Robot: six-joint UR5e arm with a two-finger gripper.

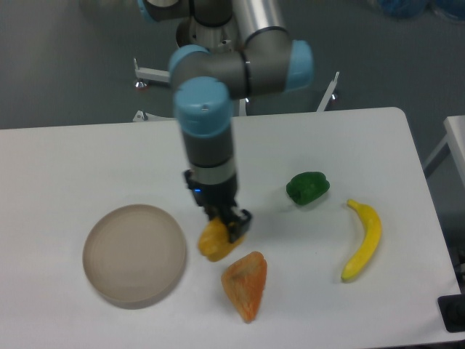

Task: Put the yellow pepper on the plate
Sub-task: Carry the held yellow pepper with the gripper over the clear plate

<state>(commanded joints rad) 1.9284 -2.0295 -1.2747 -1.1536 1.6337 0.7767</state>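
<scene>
Yellow pepper (215, 241) is held in the air, in this view just right of the plate (109, 287), near its rim but not on it; a strip of white table (73, 167) shows between them. The gripper (229, 225) is down on the pepper's upper right side, dark fingers against it. Looks like it's closed on the pepper, but the fingers cover the contact; the pepper is lifted well clear of the table. No visible gap under it from this angle.

Risks as I see them:

- Grip looks off-centre, on the top right edge rather than across the body. Lumpy, glossy plastic surface, so it could rotate or squirt out when moved sideways.
- Orange pepper (245, 285) lies just below and right of the yellow one in this view, but down on the table, not touching it. A slip or a low drag could knock it.
- Plate has a raised rim. If the pepper travels left too low, it hits the rim and either shoves the plate or gets stripped from the fingers.
- Released near the rim instead of centre, it could roll back out; the shape is not flat-bottomed.

Green pepper (307, 187) and banana (364, 240) are well off to the right, out of the path.
</scene>
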